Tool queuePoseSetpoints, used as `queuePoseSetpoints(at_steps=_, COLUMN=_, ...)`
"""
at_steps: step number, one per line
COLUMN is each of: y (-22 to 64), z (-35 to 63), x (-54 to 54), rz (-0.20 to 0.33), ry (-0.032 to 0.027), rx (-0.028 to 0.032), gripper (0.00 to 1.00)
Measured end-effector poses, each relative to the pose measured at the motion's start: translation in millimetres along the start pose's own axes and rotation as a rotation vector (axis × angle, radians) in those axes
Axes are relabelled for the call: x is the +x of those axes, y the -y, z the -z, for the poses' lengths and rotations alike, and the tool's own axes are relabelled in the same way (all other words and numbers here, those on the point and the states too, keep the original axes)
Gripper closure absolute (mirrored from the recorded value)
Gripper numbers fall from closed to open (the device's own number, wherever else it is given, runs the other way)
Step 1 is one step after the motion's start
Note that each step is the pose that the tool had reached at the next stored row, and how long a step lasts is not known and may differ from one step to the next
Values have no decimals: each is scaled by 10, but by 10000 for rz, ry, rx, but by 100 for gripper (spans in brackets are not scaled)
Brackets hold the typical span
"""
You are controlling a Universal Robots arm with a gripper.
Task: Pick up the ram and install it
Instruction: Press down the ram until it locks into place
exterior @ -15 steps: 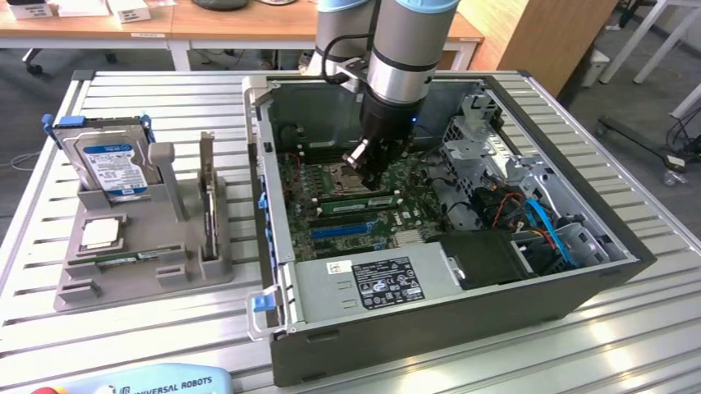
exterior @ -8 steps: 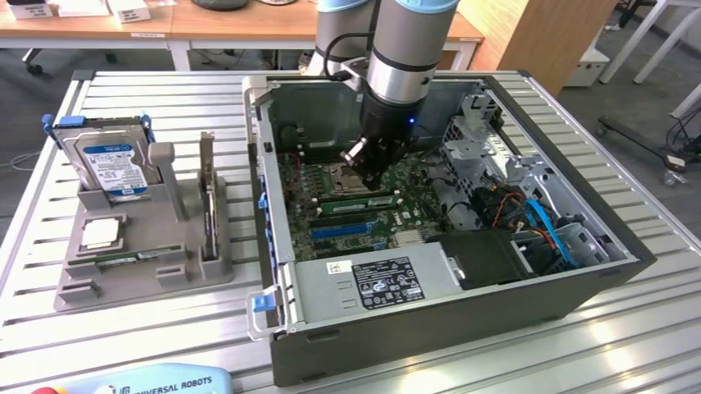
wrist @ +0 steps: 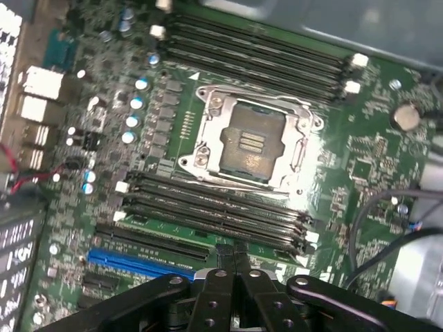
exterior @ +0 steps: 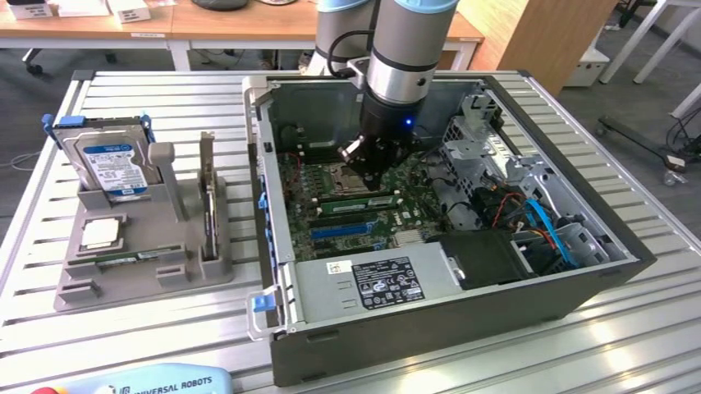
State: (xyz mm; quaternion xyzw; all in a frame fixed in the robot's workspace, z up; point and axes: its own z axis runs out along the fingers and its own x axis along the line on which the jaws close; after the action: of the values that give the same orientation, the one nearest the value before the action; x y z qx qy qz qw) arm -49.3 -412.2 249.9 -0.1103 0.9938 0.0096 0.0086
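My gripper hangs inside the open computer case, low over the motherboard. Its fingers are shut together with nothing visible between them. They point down at the row of black memory slots beside the processor socket. A green ram stick sits along those slots just in front of the gripper tip in the exterior view. I cannot tell whether the fingertips touch it. Another ram stick lies low in the grey holder on the exterior view's left.
The grey holder also carries a hard drive with a blue-white label and a small square silver chip. Inside the case are a power supply, a drive cage and loose cables. The case walls stand close around the gripper.
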Motion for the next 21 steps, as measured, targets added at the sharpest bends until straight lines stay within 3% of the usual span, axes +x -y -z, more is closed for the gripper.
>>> queuePoseSetpoints(at_steps=13, y=0, z=-5, x=0, rz=-2257, ry=39, rx=45, gripper=90)
queuePoseSetpoints(at_steps=21, y=0, z=-5, x=0, rz=-2291, ry=39, rx=45, gripper=90)
